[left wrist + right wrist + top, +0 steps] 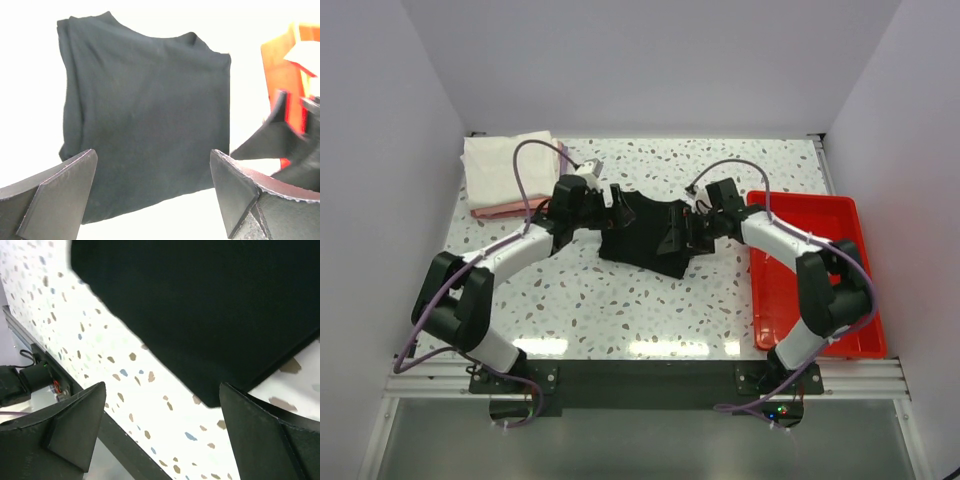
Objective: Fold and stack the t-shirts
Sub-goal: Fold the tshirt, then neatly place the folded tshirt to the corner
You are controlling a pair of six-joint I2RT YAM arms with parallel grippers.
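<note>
Jaws of the left gripper and right gripper gape empty beside the soft black cloth t-shirt, probably to fold it.

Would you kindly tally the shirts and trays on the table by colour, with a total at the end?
Black t-shirt: 1
White folded shirt: 1
Pink folded shirt: 1
Purple folded shirt: 1
Red tray: 1
Total: 5

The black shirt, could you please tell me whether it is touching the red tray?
Apart. The top view shows a strip of speckled table between the black shirt and the red tray.
</note>
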